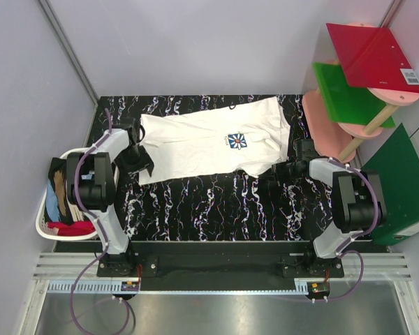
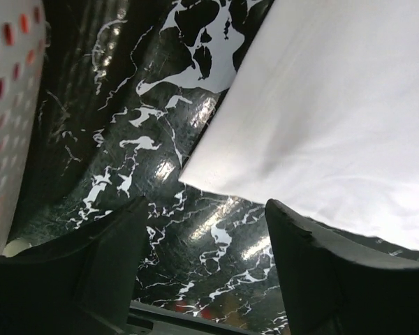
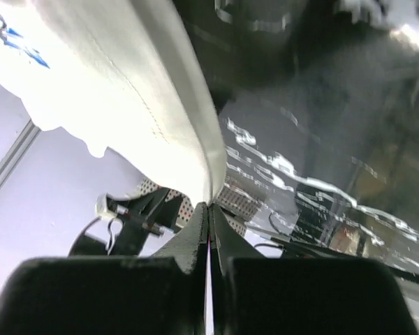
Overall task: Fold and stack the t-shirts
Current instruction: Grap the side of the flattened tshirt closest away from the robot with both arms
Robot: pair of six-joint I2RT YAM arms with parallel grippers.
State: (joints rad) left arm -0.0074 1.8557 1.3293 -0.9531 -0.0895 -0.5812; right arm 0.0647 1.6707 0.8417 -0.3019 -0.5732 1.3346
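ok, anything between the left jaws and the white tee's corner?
Nothing visible. The left gripper, jaws open, is just off the white t-shirt corner, with only bare marble table between. The right gripper is shut on the opposite edge.

Top view: the left arm [image 1: 91, 185] covers part of the basket [image 1: 43, 230] at frame left. Lettering left of the emblem [image 1: 237, 141] on the white t-shirt [image 1: 195, 139] is too small to read. Left wrist view: the shirt runs off the top and right edges.
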